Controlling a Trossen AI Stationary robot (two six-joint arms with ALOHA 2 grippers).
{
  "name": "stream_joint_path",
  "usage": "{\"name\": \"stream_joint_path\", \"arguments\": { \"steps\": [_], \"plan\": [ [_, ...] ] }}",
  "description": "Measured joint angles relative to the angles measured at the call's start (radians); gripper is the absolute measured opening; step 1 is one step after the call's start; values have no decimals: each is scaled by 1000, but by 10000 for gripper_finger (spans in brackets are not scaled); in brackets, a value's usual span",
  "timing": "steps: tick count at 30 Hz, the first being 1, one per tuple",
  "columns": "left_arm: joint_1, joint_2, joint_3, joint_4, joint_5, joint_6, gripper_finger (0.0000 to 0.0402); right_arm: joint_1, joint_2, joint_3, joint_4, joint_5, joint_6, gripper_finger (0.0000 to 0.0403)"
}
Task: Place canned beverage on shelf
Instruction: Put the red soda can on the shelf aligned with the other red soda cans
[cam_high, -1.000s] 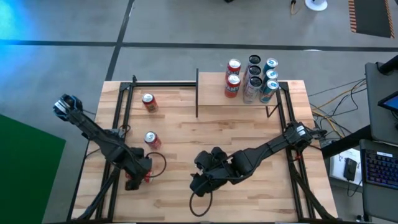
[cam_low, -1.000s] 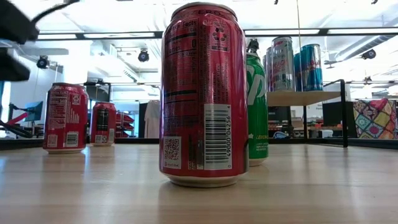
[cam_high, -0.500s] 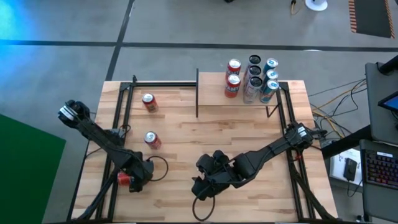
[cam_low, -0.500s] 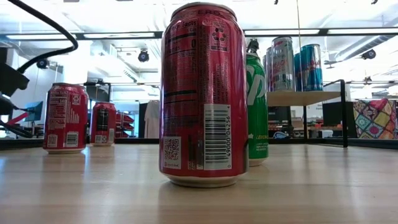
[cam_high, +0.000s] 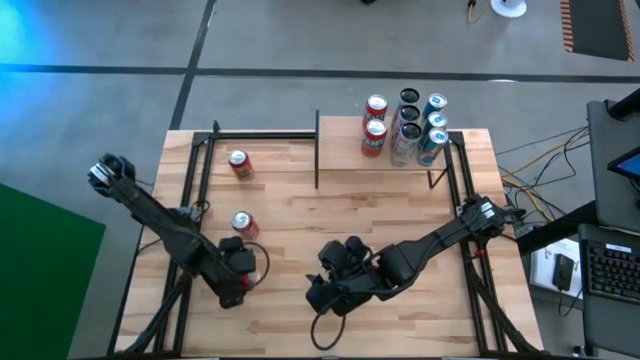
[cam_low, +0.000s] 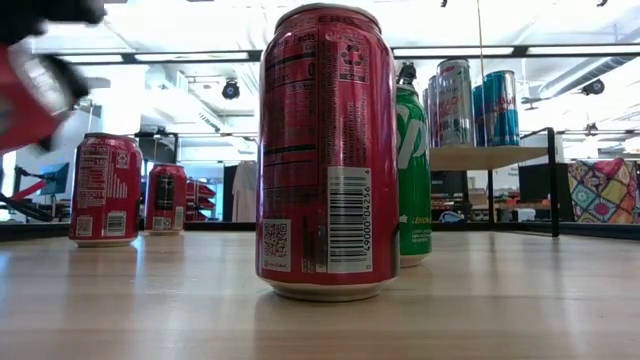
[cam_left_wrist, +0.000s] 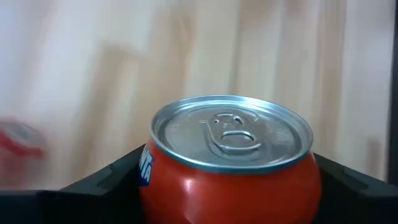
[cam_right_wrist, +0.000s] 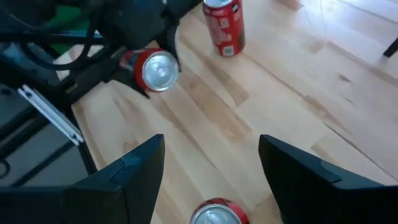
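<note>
Left jaws (cam_left_wrist: 230, 186): around an orange-red can (cam_left_wrist: 231, 155), one dark finger on each side; the can sits tilted between them, lid up. Judged a grip, low left of the high view.
Can axis: tilted, not in line with the way it must stand on the shelf.
Right jaws (cam_right_wrist: 211, 168): spread wide, holding nothing, over the low middle of the tabletop (cam_high: 420, 220); a red can top (cam_right_wrist: 217, 214) shows just below them.
Nearer arm: the left arm carries the can; the shelf lies far off toward the upper right of the high view, on the right arm's side.
Loose cans: one red can (cam_high: 244, 225) just above the left jaws, another (cam_high: 239, 163) farther up the frame.
Shelf (cam_high: 340, 150): upper right of the high view; holds two red cans (cam_high: 375, 125), three dark cans (cam_high: 408, 115) and three blue cans (cam_high: 434, 125), bunched at its right end; its left part is bare.
</note>
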Motion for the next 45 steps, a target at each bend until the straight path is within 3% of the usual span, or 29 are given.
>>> {"name": "stream_joint_path", "arguments": {
  "steps": [6, 10, 15, 23, 38, 45],
  "plan": [
    [13, -44, 91, 5, -292, 149, 287, -1, -28, 0, 1, 8, 48, 286],
    [49, -29, 123, 60, -380, 299, 290, -34, -48, 0, 3, -16, 19, 333],
    [104, 13, 168, 182, -408, 449, 292, -122, -47, 0, 38, -122, 1, 375],
    [179, 65, 257, 169, -458, 529, 291, -159, -41, 0, 140, -159, -75, 379],
    [236, 68, 318, 212, -465, 660, 291, -223, -37, 0, 165, -94, -168, 380],
    [243, 68, 318, 234, -512, 685, 291, -227, -40, 2, 167, -132, -212, 380]
  ]
}}
